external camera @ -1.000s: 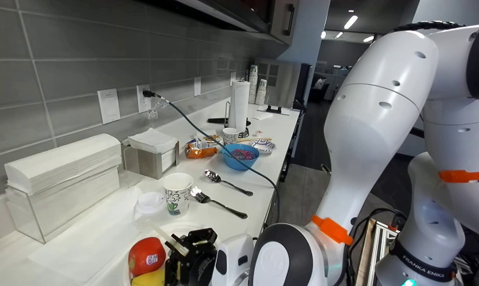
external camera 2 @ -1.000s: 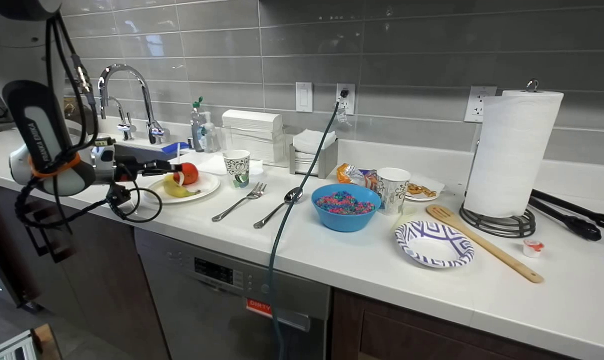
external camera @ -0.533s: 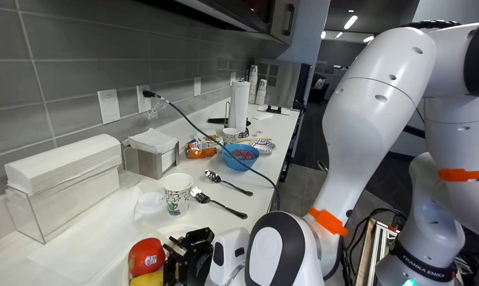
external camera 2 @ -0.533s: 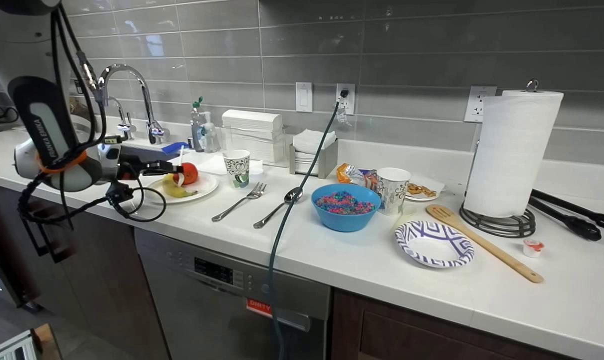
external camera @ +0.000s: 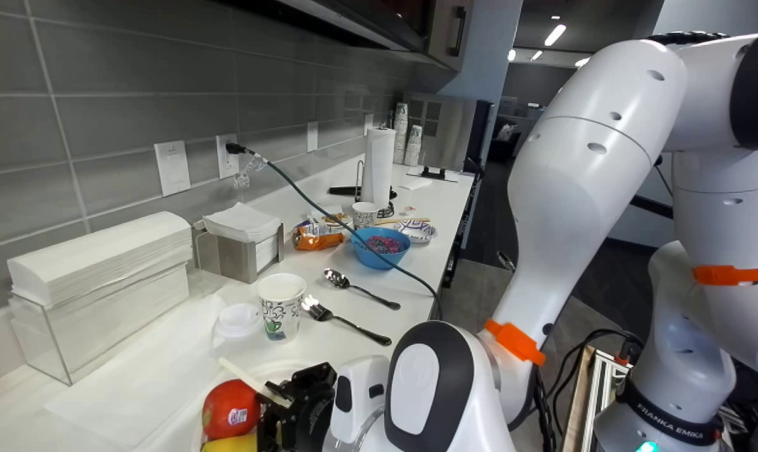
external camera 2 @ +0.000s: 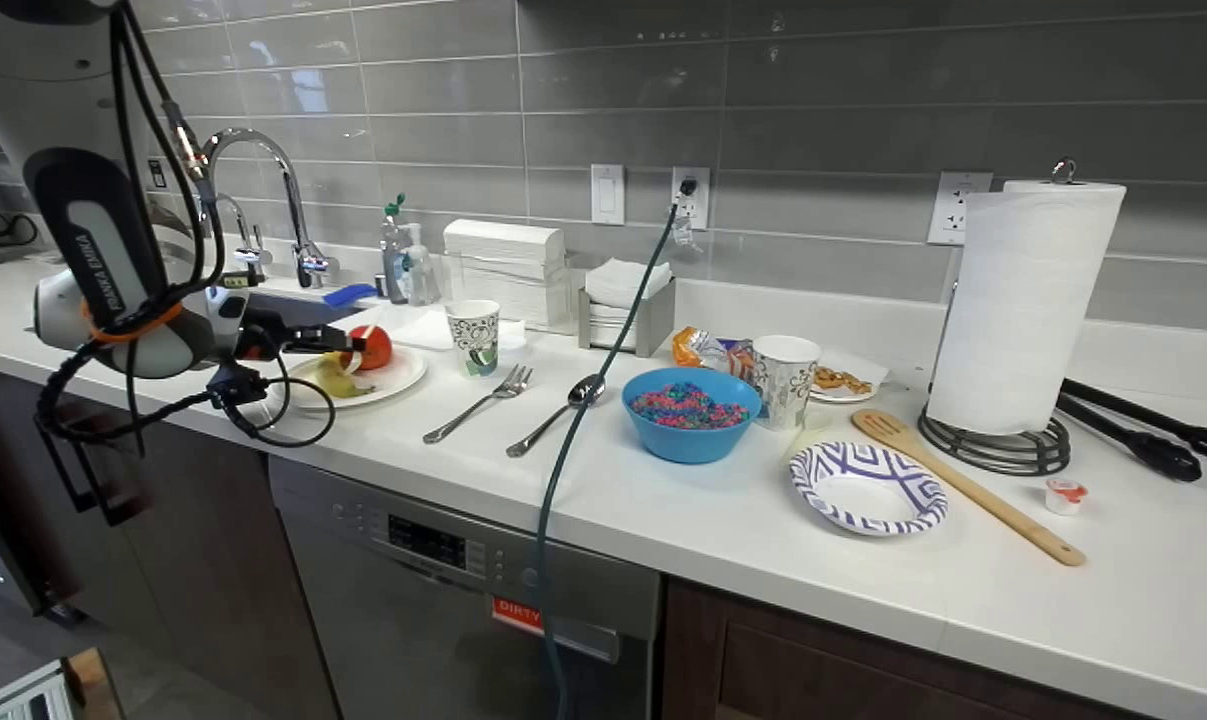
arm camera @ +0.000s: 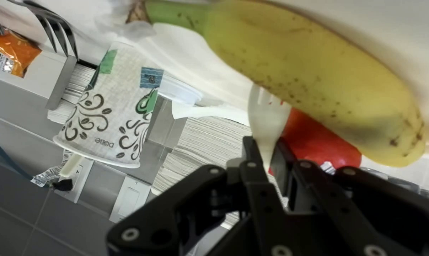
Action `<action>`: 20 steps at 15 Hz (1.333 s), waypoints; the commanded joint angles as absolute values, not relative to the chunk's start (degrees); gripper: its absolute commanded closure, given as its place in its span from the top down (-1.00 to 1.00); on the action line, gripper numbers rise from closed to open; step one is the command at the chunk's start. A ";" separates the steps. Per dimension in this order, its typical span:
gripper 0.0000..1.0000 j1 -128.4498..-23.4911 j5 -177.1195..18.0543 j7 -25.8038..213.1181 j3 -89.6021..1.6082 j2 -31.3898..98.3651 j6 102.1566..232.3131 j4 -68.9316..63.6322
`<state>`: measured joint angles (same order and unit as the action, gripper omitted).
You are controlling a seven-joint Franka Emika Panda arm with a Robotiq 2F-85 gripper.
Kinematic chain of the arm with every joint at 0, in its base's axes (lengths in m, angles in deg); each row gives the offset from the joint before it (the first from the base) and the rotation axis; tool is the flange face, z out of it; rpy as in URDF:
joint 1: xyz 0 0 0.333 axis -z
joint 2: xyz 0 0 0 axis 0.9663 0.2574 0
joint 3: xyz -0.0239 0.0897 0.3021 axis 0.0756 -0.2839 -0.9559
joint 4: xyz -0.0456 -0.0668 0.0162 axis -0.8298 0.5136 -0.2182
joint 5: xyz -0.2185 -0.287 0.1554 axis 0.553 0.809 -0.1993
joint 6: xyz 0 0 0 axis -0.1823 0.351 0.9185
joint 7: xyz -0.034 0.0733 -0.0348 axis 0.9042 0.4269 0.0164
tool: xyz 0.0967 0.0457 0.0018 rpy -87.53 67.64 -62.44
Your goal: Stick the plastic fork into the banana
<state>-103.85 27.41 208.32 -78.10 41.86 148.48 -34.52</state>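
The yellow banana [arm camera: 306, 67] lies on a white plate [external camera 2: 403, 378]; it shows in both exterior views [external camera: 229, 444] [external camera 2: 331, 380]. My gripper [arm camera: 267, 153] is shut on the white plastic fork [arm camera: 267, 119], held at its narrow neck. The fork's tines meet the banana's lower edge in the wrist view; whether they pierce the skin I cannot tell. In an exterior view the gripper [external camera: 272, 402] is right beside the banana, and the fork [external camera: 240, 375] sticks out at a slant above the red fruit. The fingers hide part of the banana there.
The round red fruit [external camera 2: 375, 346] sits on the plate behind the banana. A paper cup [external camera 2: 475, 340], a metal fork [external camera 2: 509, 386] and a spoon [external camera 2: 541, 431] are right of the plate. A cable [external camera 2: 635, 300] crosses the counter by a blue bowl [external camera 2: 691, 440].
The fork's raised end has tilted lower and lies more slanted. The plate with the banana and red fruit has shifted slightly left in an exterior view. The gripper stays shut on the fork.
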 commanded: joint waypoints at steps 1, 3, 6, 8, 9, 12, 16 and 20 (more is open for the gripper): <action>-0.93 -103.28 24.77 209.97 -78.51 43.89 152.13 -35.30; -0.93 -103.30 24.58 210.12 -78.50 43.61 152.02 -35.42; -0.93 -103.36 23.84 209.91 -78.38 42.82 151.18 -35.93; -0.93 -102.92 24.73 212.00 -78.54 42.30 152.65 -36.16; -0.93 -102.81 24.67 212.69 -78.55 42.13 152.90 -36.32; -0.93 -102.28 25.24 216.38 -78.44 40.98 154.12 -37.52; -0.20 -101.70 25.57 219.70 -78.28 39.06 155.54 -39.24; 0.27 -101.52 25.59 221.19 -78.25 37.84 157.35 -40.73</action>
